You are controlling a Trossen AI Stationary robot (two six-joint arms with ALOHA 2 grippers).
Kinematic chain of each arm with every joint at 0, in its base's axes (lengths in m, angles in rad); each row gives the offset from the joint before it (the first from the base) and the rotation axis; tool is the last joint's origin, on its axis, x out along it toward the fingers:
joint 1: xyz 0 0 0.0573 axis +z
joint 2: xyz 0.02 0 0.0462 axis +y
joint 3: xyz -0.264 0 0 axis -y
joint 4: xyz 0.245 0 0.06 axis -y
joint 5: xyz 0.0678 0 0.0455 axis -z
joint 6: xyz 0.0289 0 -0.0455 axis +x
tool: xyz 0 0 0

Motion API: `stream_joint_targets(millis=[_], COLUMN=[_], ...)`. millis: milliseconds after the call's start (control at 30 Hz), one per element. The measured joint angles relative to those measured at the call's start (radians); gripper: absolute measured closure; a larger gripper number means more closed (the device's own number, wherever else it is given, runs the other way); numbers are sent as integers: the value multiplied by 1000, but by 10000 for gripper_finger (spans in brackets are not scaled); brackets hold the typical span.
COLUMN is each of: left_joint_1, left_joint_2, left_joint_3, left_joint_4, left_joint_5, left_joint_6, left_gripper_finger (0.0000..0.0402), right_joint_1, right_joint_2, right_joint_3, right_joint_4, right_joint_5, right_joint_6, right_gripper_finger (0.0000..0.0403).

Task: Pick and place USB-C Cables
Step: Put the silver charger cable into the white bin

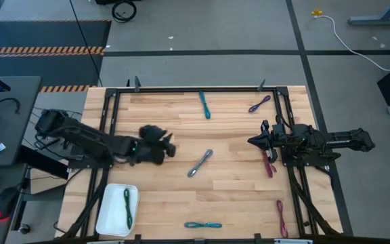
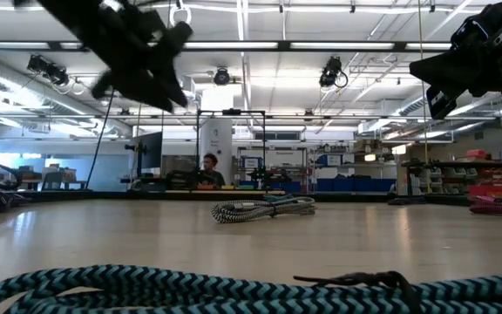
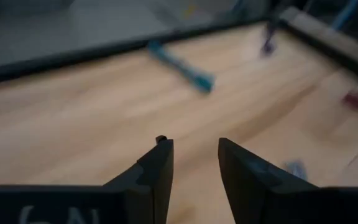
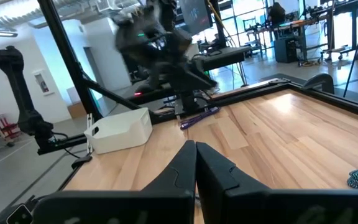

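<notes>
My left gripper [image 1: 168,146] hangs open above the table's left middle, holding nothing; its fingers [image 3: 194,165] frame bare wood. My right gripper [image 1: 252,141] is shut and empty, raised over the right middle [image 4: 196,152]. One green cable [image 1: 126,207] lies in the white tray [image 1: 107,218] at the near left. A grey cable [image 1: 200,163] lies flat at the centre, between the two grippers [image 2: 264,209]. A teal cable [image 1: 204,105] and a purple one [image 1: 259,103] lie near the far edge. Two magenta cables [image 1: 269,163] [image 1: 280,217] lie toward the near right, and another teal one at the middle of the near edge.
A black frame [image 1: 181,89] runs along the table's edges. The left arm's body [image 1: 80,139] reaches over the left side. A person [image 2: 208,166] sits far off in the room behind. Bare wood [image 1: 232,129] separates the two grippers.
</notes>
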Motion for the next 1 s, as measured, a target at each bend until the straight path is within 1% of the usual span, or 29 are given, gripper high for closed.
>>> stream_joint_targets(millis=[100, 167, 200, 233, 300, 400, 467, 533, 667, 767, 833, 900, 1000], left_joint_1=[94, 155, 185, 213, 260, 319, 349, 372, 411, 431, 439, 444, 444], left_joint_2=[32, 70, 92, 116, 163, 236, 285, 331, 407, 436, 441, 440, 440], left_joint_3=[-151, -210, -227, -233, -221, -149, -88, -23, 93, 158, 184, 195, 204], left_joint_4=[549, 859, 959, 1023, 1079, 1056, 996, 905, 711, 549, 480, 454, 482], left_joint_5=[45, 90, 113, 136, 177, 248, 289, 306, 304, 319, 329, 328, 343], left_joint_6=[293, 462, 541, 607, 694, 763, 791, 801, 803, 802, 801, 802, 809], left_gripper_finger=[278, 283, 284, 285, 285, 285, 285, 285, 285, 285, 285, 285, 285], right_joint_1=[0, 0, 0, 0, 0, 0, 0, 0, 0, 0, 0, 0, 0], right_joint_2=[0, 0, 0, 0, 0, 0, 0, 0, 0, 0, 0, 0, 0], right_joint_3=[0, 0, 0, 0, 0, 0, 0, 0, 0, 0, 0, 0, 0], right_joint_4=[0, 0, 1, 1, 1, 0, 0, 0, 0, 0, 1, 0, 0], right_joint_5=[0, 0, 0, 0, 0, 0, 0, 0, 0, 0, 0, 1, -2], right_joint_6=[0, 0, 0, 0, 0, 0, 0, 0, 0, 0, 0, 0, 0], right_gripper_finger=[392, 392, 392, 392, 392, 392, 392, 392, 392, 392, 392, 392, 392])
